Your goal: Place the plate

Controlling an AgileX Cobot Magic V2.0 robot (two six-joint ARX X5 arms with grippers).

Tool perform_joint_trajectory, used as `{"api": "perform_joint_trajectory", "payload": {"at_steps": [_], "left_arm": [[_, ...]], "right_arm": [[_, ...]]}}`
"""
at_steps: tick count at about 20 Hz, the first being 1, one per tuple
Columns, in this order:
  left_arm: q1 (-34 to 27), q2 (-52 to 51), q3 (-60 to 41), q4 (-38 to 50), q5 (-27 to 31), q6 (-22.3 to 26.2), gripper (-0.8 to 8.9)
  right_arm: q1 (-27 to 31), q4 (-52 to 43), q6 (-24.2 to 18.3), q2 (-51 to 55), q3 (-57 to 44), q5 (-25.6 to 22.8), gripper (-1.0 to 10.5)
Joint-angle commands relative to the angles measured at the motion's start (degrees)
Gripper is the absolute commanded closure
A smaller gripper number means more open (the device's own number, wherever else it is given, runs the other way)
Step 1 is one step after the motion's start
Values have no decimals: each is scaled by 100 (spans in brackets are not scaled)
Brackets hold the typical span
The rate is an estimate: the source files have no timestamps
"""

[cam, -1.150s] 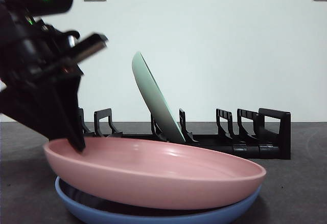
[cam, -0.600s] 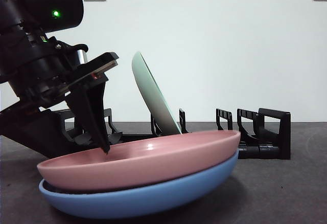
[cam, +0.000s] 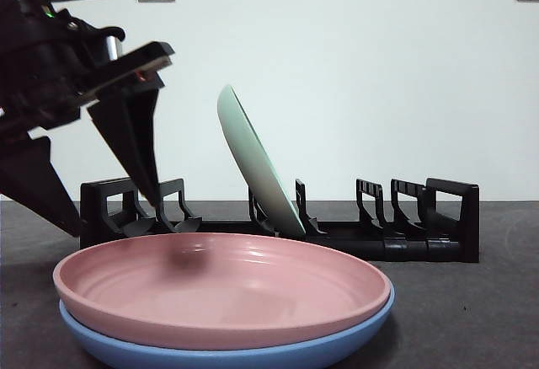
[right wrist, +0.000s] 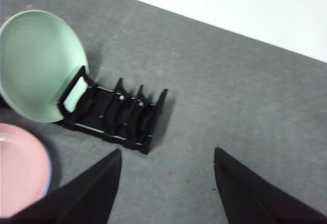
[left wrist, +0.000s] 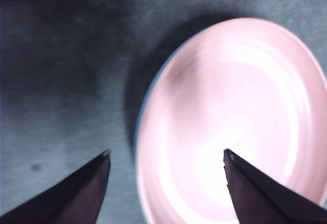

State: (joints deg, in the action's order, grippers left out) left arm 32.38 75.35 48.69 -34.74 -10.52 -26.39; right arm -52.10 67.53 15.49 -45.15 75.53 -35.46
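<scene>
Pink plate (cam: 223,289): lies flat, nested on the blue plate (cam: 253,354), on the desk (cam: 472,310) before the rack.
Left gripper (left wrist: 166,155): fingers wide, empty, above the pink plate's rim.
Right gripper (right wrist: 167,155): fingers wide, empty, high over the desk.
Green plate (cam: 257,163): leans in the black rack (cam: 404,226).

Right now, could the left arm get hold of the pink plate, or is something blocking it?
Probably yes. The left end effector hangs open just above the pink plate, its jaws either side of the near rim, with nothing between them. The pink plate lies stacked in the blue plate, so only its edge offers a grip.
</scene>
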Motion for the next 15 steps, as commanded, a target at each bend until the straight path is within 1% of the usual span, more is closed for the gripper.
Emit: {"api": "perform_joint_trajectory", "payload": {"at_steps": [1, 2, 4, 7, 9, 12, 14, 15], "left_arm": [[9, -376, 151, 129, 66, 260, 460], [9, -647, 153, 251, 66, 367, 461], [9, -1305, 153, 435, 111, 407, 466], [-2, -2369, 153, 345, 251, 452, 465], [-17, -3047, 153, 195, 254, 450, 466], [-17, -3921, 164, -59, 289, 420, 469], [-22, -4360, 304, -461, 623, 382, 469], [-24, -4507, 459, -811, 949, 387, 469]], "right_arm": [[-52, -26, 66, -127, 109, 251, 659], [-52, -42, 66, -201, 109, 365, 659], [-52, -164, 63, -382, 109, 610, 659], [-44, -787, 20, -831, 109, 1276, 659], [63, -1469, -144, -1235, 109, 1891, 659], [411, -2361, -199, -1985, 109, 3051, 659], [719, -2844, -199, -2527, 109, 3755, 659], [872, -3088, -199, -2824, 109, 4074, 659]]}}
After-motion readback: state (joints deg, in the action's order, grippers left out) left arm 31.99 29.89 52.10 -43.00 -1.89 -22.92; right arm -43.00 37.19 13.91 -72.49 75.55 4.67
